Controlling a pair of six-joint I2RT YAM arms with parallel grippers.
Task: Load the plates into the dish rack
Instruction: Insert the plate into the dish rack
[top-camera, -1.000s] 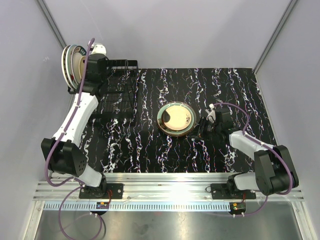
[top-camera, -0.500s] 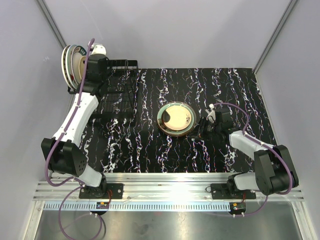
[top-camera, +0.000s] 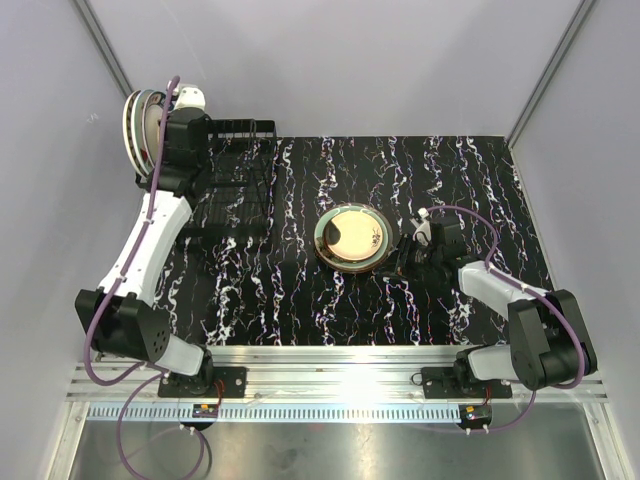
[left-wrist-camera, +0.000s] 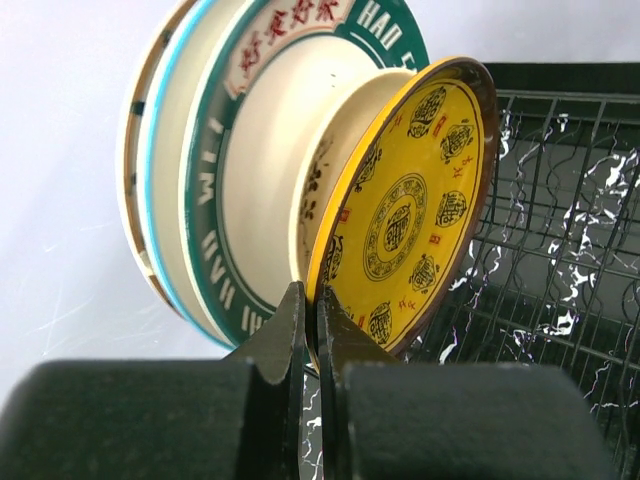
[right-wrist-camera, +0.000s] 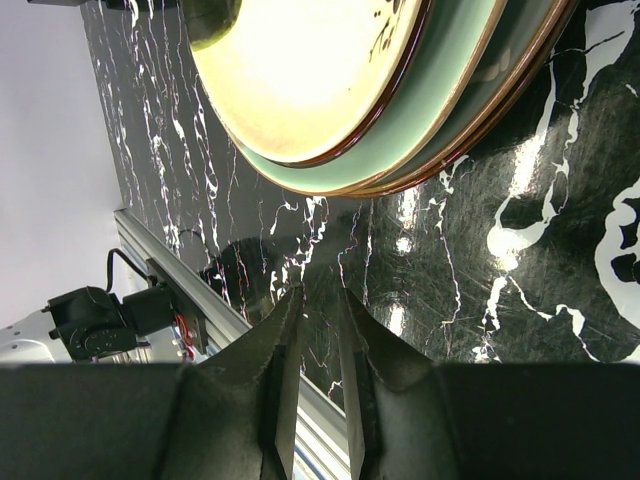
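Overhead first. The dish rack (top-camera: 235, 180) sits at the far left corner of the tabletop (top-camera: 470, 190). Upright plates (top-camera: 140, 125) are bunched at its outer end, and the slots toward the tabletop's middle are free. The left arm (top-camera: 150, 235) is stretched up to that bunch. A flat stack of plates (top-camera: 352, 237) lies near the tabletop's centre, well apart from the rack, with bare marble all round it. The right tool (top-camera: 398, 258) is low, just beside the stack's right rim.

Left wrist. The left tool (left-wrist-camera: 309, 300) is pinched nearly closed on the lower rim of the yellow plate (left-wrist-camera: 400, 215). That plate stands on edge, tilted off a green-lettered plate (left-wrist-camera: 215, 250). A rim grip probably serves to steer it between the wires. Open rack shows to the right; the wall is close on the other side.

Right wrist. The right tool's fingers (right-wrist-camera: 290, 320) are set narrow with nothing between them, tips just short of the stack. A cream plate (right-wrist-camera: 300, 70) lies on top with a pale green plate (right-wrist-camera: 440, 110) beneath it. The rims overhang the tabletop, so the low approach likely aims under an edge. There is little clearance there.
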